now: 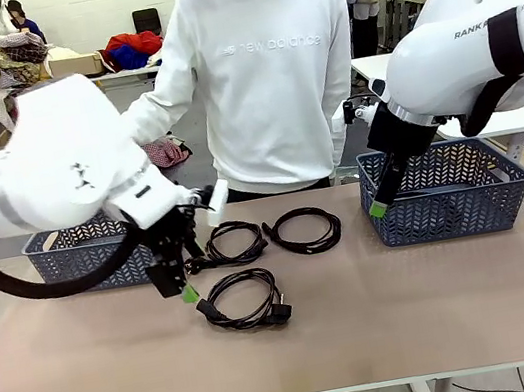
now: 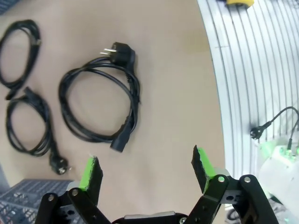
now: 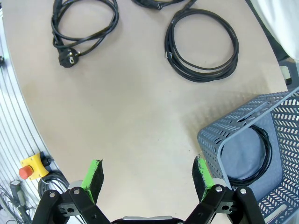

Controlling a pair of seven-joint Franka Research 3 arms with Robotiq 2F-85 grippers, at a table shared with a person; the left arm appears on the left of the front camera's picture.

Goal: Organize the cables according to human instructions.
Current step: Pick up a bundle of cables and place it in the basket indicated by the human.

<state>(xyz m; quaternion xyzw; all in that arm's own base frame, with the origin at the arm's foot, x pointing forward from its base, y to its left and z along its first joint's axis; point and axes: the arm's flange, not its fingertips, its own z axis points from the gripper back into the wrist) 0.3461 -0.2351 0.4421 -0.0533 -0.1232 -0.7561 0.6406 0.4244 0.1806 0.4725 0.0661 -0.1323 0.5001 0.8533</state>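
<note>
Hanging open, the left gripper (image 2: 145,158) faced a thin black coiled cable (image 2: 134,93) mid-frame, probably light and floppy, best pinched across its strands.

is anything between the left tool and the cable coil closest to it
Nothing visible stands in the way. The left tool, jaws open and empty, hangs above the table. Only bare tabletop lies between it and the nearest cable, which lies flat and apart from the other coils.
</note>
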